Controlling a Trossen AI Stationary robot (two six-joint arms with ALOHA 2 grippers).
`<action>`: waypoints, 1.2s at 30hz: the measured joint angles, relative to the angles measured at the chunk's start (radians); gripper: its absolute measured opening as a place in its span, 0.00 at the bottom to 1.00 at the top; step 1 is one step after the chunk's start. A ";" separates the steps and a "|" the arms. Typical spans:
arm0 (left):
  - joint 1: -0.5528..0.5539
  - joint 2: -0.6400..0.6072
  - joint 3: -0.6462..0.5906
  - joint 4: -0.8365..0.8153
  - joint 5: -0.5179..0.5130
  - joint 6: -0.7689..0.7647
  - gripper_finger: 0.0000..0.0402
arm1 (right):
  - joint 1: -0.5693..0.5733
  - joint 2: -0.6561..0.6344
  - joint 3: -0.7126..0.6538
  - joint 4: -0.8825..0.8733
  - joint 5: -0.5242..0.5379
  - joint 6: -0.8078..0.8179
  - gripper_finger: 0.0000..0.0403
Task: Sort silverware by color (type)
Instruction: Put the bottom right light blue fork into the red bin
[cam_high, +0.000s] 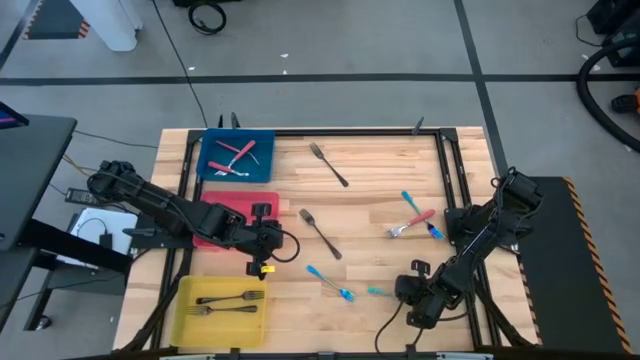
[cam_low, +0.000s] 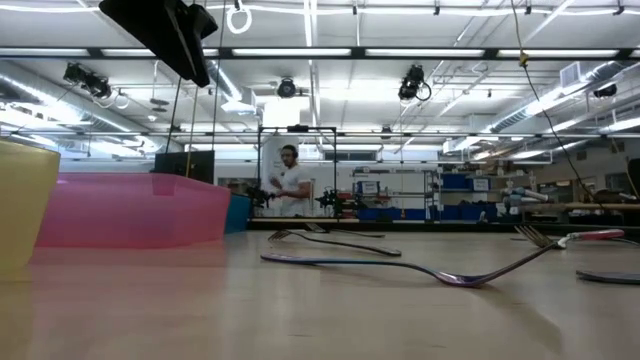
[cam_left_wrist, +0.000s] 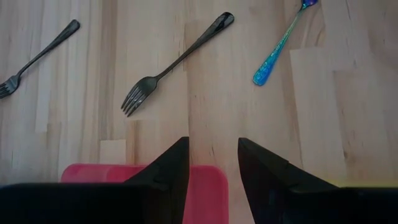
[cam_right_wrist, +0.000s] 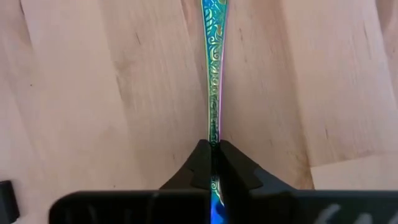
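Low over the wooden bench (cam_high: 380, 200), the right hand (cam_right_wrist: 214, 163) is clamped on a teal fork (cam_right_wrist: 214, 74) stretching ahead of it, while the left hand (cam_left_wrist: 213, 165) waits, fingers apart, above a red tray (cam_high: 240, 205).

Bright overhead strip lights (cam_low: 300, 52) flood the room evenly. The desk (cam_high: 380, 190) shows only soft, faint shadows. Seen from desk level, the near pink bin (cam_low: 140, 208) looks blurred, and the ceiling glares.
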 joint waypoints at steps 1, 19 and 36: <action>0.000 0.000 0.000 0.000 0.000 0.000 0.34 | 0.000 0.000 0.000 0.000 -0.001 0.001 0.04; 0.061 0.010 0.000 0.019 -0.001 0.025 0.34 | -0.024 -0.118 0.062 -0.196 0.215 0.083 0.04; 0.208 0.034 0.000 0.337 0.000 0.095 0.34 | -0.215 -0.277 0.076 -0.127 0.859 -0.356 0.04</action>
